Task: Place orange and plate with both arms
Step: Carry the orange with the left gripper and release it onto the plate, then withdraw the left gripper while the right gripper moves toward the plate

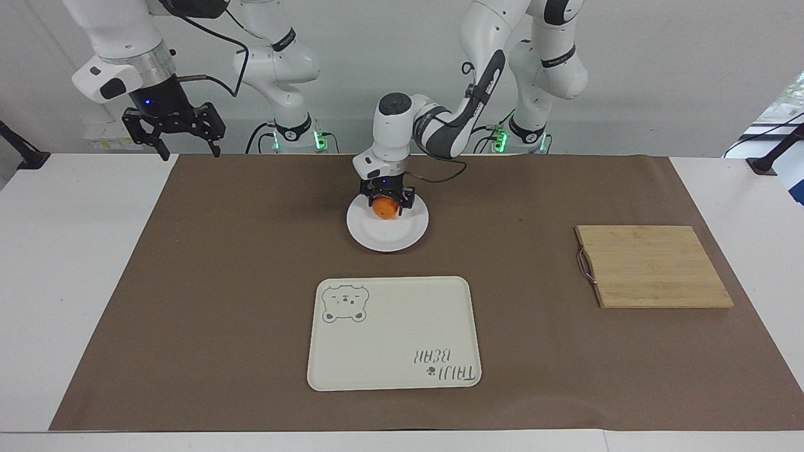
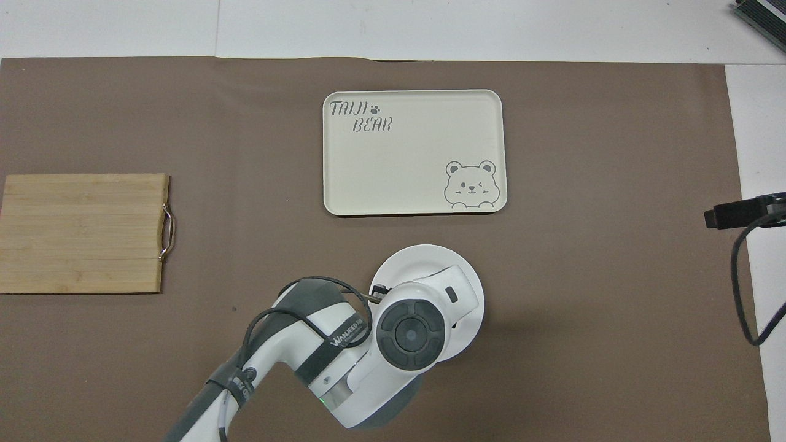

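The orange (image 1: pixel 384 209) sits low over the plate (image 1: pixel 402 238), on the part of the dish nearer the robots, framed by the left gripper (image 1: pixel 384 199), which reaches down onto it from above; whether the fruit already rests on the white surface or hangs just clear of it cannot be told. Nor can it be told whether the fingers grip the orange or have let go. The plate lies on the brown mat (image 1: pixel 220 282), nearer the robots than the cream bear tray (image 1: pixel 389 339); in the overhead view the left arm hides the orange and much of the dish. The wooden cutting board (image 1: pixel 653 267) lies well apart, toward the left arm's end of the table. The right gripper (image 1: pixel 174 129) waits high over the table's edge at its own end, fingers spread wide and holding nothing. The step in hand looks like setting the orange onto the plate. The next move likely calls for a straight lift clear of the fruit so it does not roll, then moving the plate, probably to the tray.
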`<state>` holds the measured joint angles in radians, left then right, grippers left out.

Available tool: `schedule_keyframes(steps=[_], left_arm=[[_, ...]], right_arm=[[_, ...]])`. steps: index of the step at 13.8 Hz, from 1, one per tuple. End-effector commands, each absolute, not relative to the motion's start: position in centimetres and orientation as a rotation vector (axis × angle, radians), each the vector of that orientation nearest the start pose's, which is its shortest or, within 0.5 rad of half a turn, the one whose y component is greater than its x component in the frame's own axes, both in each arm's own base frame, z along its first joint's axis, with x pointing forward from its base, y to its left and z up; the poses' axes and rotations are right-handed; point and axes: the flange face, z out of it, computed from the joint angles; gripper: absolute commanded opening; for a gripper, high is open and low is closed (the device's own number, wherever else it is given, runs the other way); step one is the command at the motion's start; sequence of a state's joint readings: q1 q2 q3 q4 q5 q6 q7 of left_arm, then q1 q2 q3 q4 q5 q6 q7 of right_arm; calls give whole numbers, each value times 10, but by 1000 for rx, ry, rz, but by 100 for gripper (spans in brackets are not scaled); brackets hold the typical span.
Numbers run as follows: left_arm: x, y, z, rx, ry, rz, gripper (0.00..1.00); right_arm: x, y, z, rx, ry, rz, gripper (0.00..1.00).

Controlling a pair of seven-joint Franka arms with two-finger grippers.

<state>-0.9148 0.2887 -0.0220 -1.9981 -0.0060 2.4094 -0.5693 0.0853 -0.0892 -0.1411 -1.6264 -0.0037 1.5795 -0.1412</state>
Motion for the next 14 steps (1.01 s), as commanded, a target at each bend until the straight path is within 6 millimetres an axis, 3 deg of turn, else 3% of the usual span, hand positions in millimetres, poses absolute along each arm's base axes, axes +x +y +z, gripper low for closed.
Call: schedule_keyframes(steps=[1, 4, 7, 10, 12, 14], left_arm=[[391, -463, 377, -3198, 483, -157, 100], [436, -431, 409, -3187, 434, -147, 100], [483, -385, 429, -3189, 336, -151, 100], [531, -323, 459, -3177, 307, -131, 100], [550, -272, 482, -3175, 291, -137, 100], [555, -227, 503, -3172, 219, -115, 100]], right_arm=[[522, -35, 650, -3142, -111, -71, 100], [522, -35, 650, -3142, -111, -71, 100], [522, -34, 650, -3142, -114, -71, 100], [522, -34, 650, -3142, -114, -71, 100], [522, -35, 650, -3142, -111, -71, 100], [522, -35, 650, -3142, -111, -71, 100]])
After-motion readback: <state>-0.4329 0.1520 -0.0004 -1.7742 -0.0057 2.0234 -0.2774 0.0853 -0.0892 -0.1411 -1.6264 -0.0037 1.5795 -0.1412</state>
